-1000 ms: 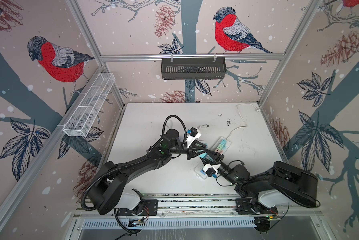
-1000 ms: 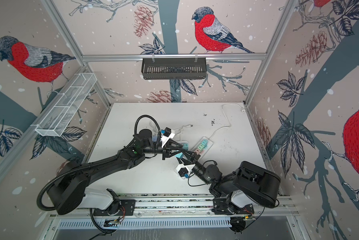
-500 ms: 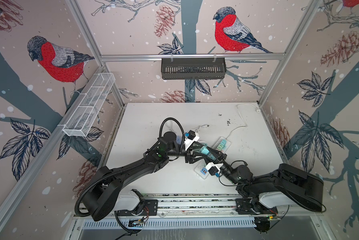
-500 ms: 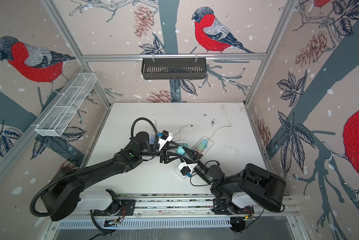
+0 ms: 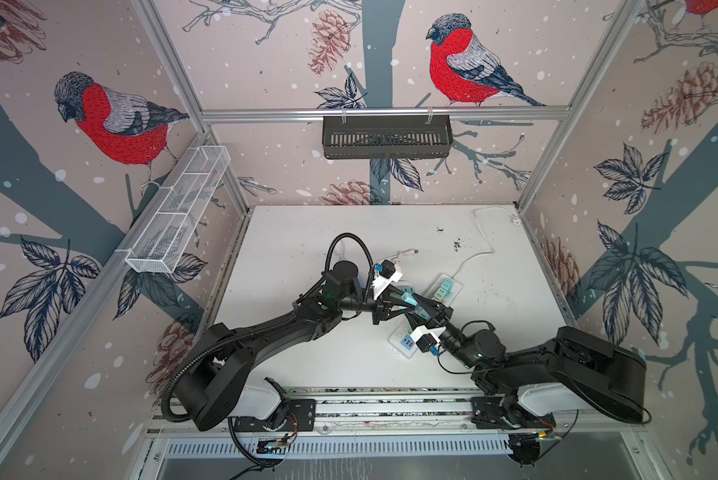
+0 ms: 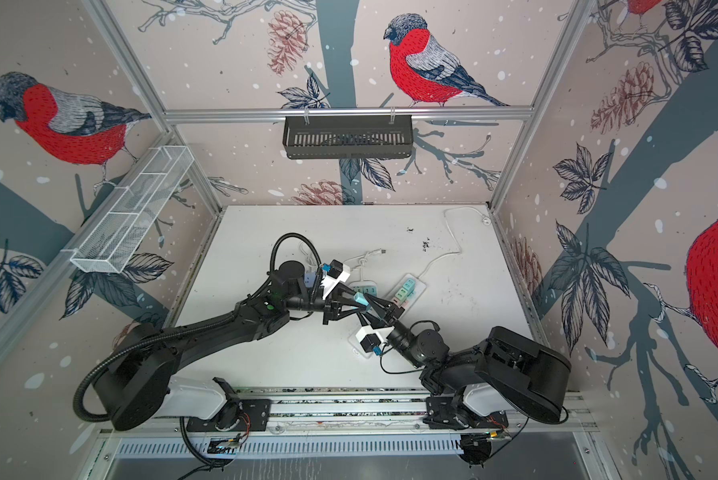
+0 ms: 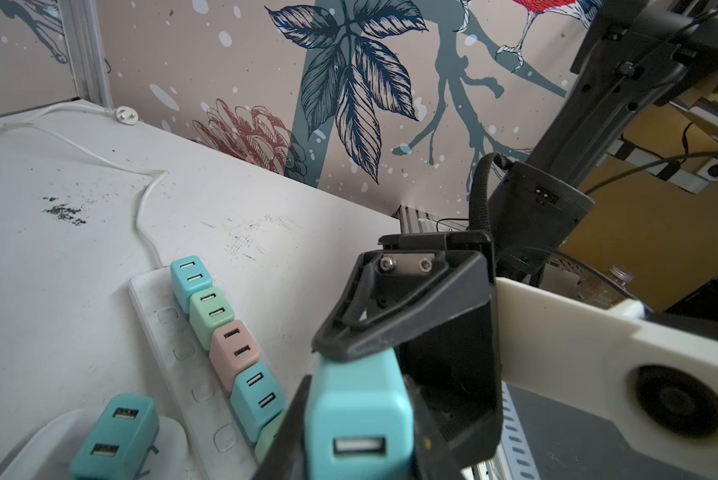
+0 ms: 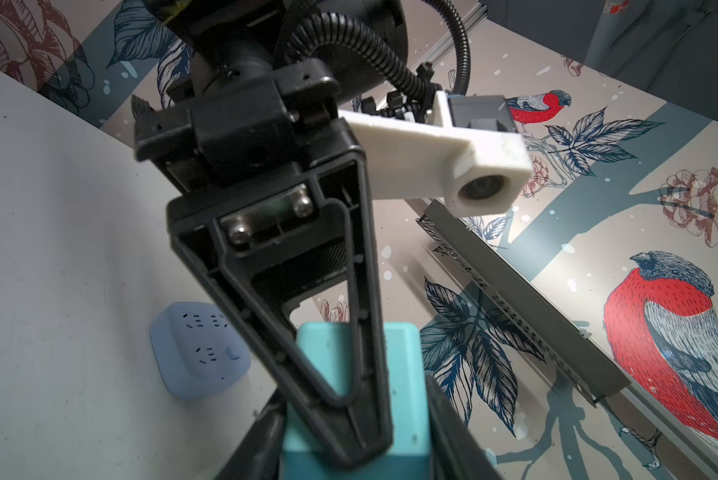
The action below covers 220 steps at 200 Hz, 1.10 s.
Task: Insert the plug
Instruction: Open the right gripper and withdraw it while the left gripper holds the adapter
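The plug [image 5: 407, 298] [image 6: 360, 298] is a teal USB charger block held above the middle of the table. My left gripper [image 5: 411, 302] [image 7: 359, 419] is shut on the plug [image 7: 359, 411], USB port facing the left wrist camera. My right gripper [image 5: 421, 311] [image 8: 349, 440] comes from the opposite side and is also shut on the plug [image 8: 403, 374]. Its fingers cross the left ones. Just beyond lies the white power strip [image 5: 453, 291] [image 7: 158, 316], with several pastel chargers in a row [image 7: 224, 332].
A white socket block with a teal charger [image 7: 116, 436] lies beside the strip. There is a blue socket cube [image 8: 199, 349] on the table near the left arm. A loose white cable [image 5: 405, 252] lies further back. A wire basket [image 5: 178, 212] and a black basket [image 5: 386, 137] hang on the walls.
The left gripper's jaws opened and have shut again on the teal plug. The right gripper has stayed shut on it, and both grippers have shifted only slightly.
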Each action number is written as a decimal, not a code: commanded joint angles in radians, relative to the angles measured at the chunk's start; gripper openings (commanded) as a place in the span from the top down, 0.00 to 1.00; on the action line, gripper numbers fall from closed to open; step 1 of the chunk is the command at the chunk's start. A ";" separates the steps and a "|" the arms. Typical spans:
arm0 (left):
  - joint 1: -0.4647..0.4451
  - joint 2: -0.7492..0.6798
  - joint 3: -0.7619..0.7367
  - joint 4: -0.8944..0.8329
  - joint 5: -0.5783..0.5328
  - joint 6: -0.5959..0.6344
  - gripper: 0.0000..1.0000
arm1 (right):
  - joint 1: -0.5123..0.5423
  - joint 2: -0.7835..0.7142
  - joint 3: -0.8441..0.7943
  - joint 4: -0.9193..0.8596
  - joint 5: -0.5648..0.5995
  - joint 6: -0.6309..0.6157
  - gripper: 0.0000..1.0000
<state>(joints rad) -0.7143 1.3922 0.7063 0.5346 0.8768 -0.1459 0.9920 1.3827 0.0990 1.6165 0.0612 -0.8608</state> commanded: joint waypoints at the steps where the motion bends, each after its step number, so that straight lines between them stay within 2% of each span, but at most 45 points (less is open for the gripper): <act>1: -0.002 0.006 0.009 0.039 0.068 0.049 0.86 | 0.003 0.005 0.004 0.231 -0.016 0.052 0.81; 14: -0.002 0.002 0.010 0.036 0.056 0.052 0.93 | 0.003 0.012 -0.001 0.245 -0.009 0.052 0.71; 34: 0.000 -0.025 -0.004 0.053 0.015 0.055 1.00 | 0.004 0.014 -0.005 0.249 0.017 0.051 0.45; 45: 0.004 -0.051 -0.024 0.065 -0.017 0.057 1.00 | 0.005 0.007 -0.008 0.249 0.037 0.051 0.20; 50: 0.008 -0.065 -0.034 0.069 -0.033 0.059 1.00 | 0.005 0.003 -0.009 0.249 0.048 0.051 0.04; 53: 0.011 -0.077 -0.041 0.072 -0.044 0.061 1.00 | 0.007 -0.001 -0.012 0.250 0.055 0.051 0.00; 82: 0.041 -0.207 -0.142 0.099 -0.160 0.108 1.00 | 0.016 -0.061 -0.061 0.249 0.123 0.050 0.00; 114: 0.041 -0.324 -0.226 0.097 -0.445 0.222 1.00 | -0.005 -0.212 -0.139 0.214 0.221 0.113 0.00; 129: 0.040 -0.344 -0.231 0.084 -0.552 0.281 1.00 | -0.035 -0.323 -0.145 0.101 0.293 0.192 0.00; 141: 0.040 -0.352 -0.209 0.035 -0.613 0.330 1.00 | -0.074 -0.430 -0.127 -0.090 0.332 0.281 0.00; 152: 0.040 -0.352 -0.179 -0.027 -0.626 0.392 1.00 | -0.119 -0.537 -0.108 -0.292 0.323 0.368 0.00; 165: 0.038 -0.347 -0.148 -0.103 -0.607 0.482 1.00 | -0.192 -0.651 -0.110 -0.449 0.242 0.467 0.00; 177: 0.039 -0.335 -0.124 -0.151 -0.611 0.546 1.00 | -0.244 -0.752 -0.146 -0.472 0.232 0.550 0.00; 197: 0.038 -0.300 -0.068 -0.282 -0.623 0.689 1.00 | -0.299 -0.907 -0.227 -0.452 0.307 0.679 0.00; 220: 0.039 -0.261 -0.030 -0.319 -0.684 0.719 1.00 | -0.362 -1.019 -0.222 -0.613 0.330 0.762 0.00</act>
<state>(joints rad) -0.6762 1.1030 0.6441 0.3119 0.2577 0.4374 0.6754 0.4450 0.0032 1.1912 0.3424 -0.2779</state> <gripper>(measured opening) 0.296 0.996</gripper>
